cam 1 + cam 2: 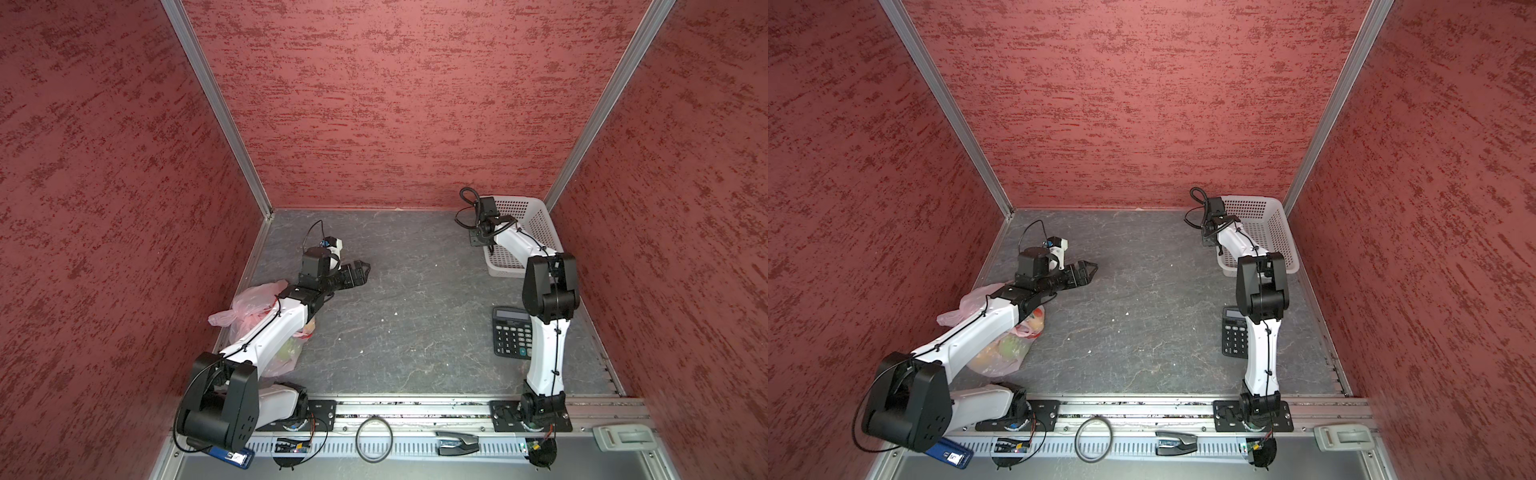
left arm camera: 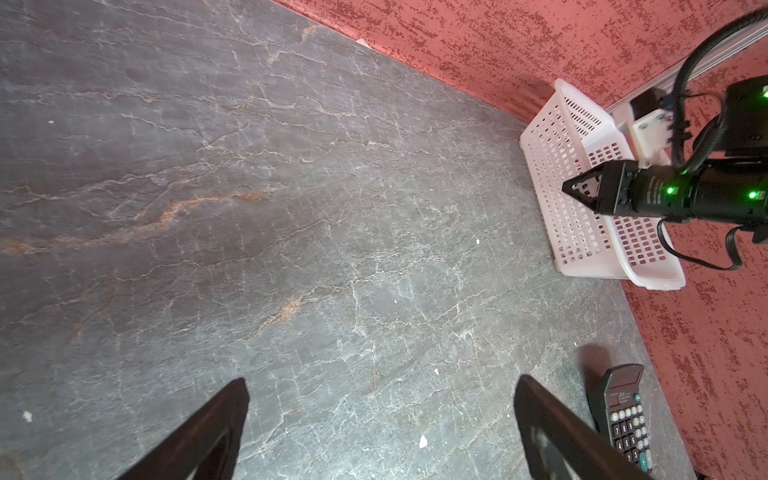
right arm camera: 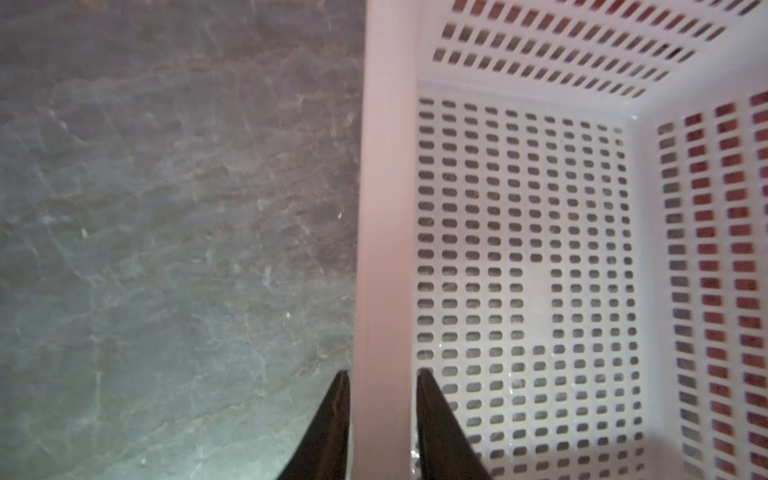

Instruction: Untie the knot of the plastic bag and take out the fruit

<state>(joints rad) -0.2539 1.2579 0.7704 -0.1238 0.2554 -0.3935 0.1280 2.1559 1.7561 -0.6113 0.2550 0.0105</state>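
Plastic bag (image 1: 971, 301) seemingly holds fruit (image 1: 1011, 347).

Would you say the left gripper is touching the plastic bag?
Apart: a top view shows the left gripper over bare table, past the plastic bag.

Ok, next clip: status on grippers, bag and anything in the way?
Left gripper open, empty, over table. Right gripper astride basket rim, grip unclear. Plastic bag under left arm, fruit inside, knot hidden.
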